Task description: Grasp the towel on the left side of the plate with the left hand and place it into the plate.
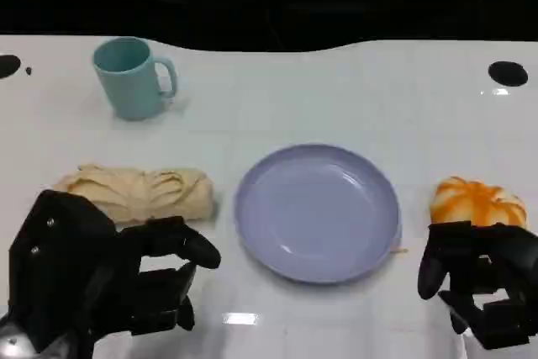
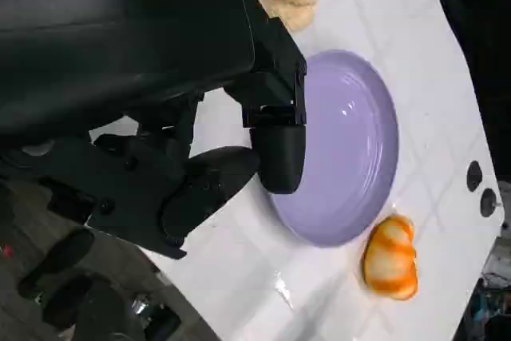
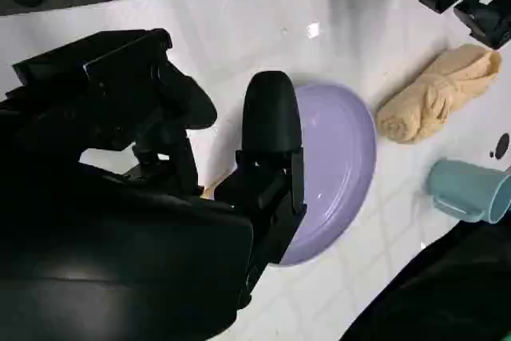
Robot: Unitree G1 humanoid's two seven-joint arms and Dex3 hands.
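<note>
A: As the towel (image 1: pixel 134 193) was seen just left of the plate (image 1: pixel 277 245), how was it laid relative to the left hand (image 1: pixel 101 279)?

B: It was laid just beyond the fingers, its long axis running left to right across them. The left hand was held empty, fingers nearly closed; contact with the towel could perhaps not be excluded.

A: And the right hand (image 1: pixel 479 279)?

B: It was found well apart from the towel, near an orange object (image 1: pixel 477 201), with fingers nearly closed and nothing held.

Bright overhead light, glare spots on white table (image 1: pixel 336 90), soft faint shadows, mild blur, dark background
</note>
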